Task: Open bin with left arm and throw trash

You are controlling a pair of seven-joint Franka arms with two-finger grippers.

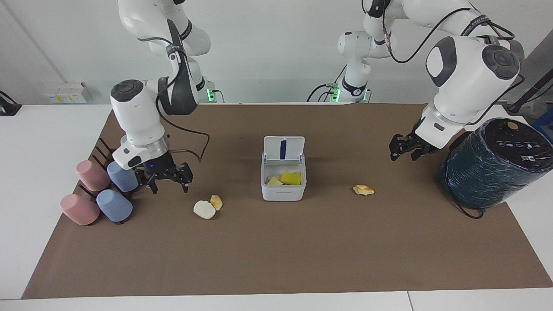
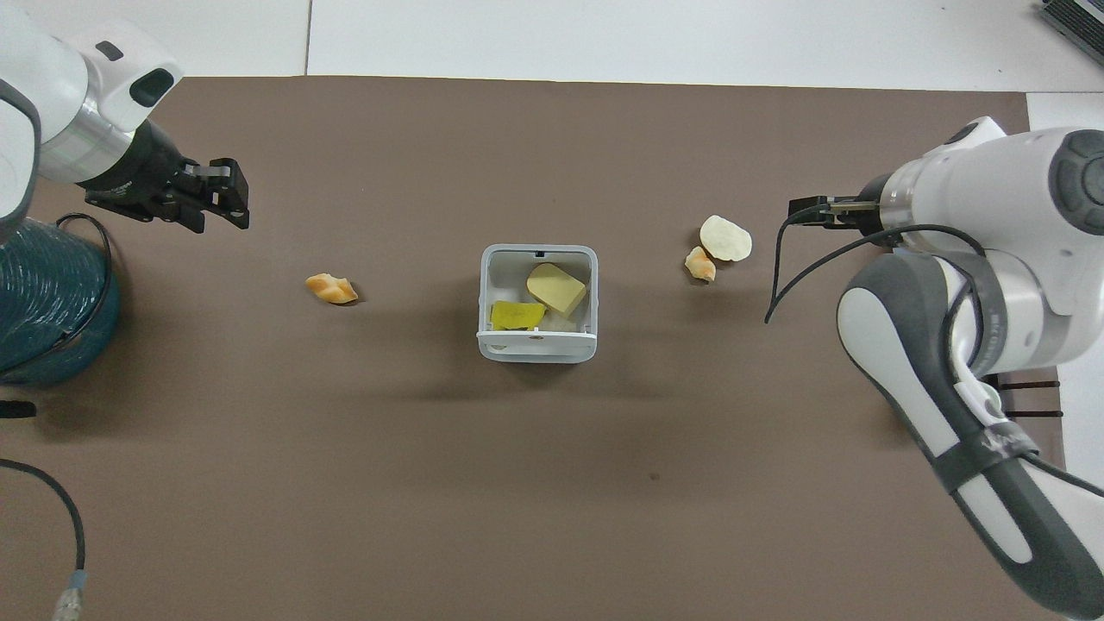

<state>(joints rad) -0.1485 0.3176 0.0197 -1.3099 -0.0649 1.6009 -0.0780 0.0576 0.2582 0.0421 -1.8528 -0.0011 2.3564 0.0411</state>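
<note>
Luckily, the brown mat (image 1: 276, 259) had lots of bare room around the bin (image 1: 283, 190), a small white box in the middle with its lid up, a blue stripe inside and yellow bits in it. A cream lump (image 1: 204, 209) touched an orange lump (image 1: 216, 201) toward the right arm's end, near the right gripper (image 1: 166, 185), fingers apart and empty. Another orange lump (image 1: 363, 189) lay alone toward the left arm's end, where the left gripper (image 1: 404, 151) hung over the mat beside a dark teal cylinder (image 1: 492, 164), fingers apart, and the right arm hid part of the cups (image 1: 93, 190).
</note>
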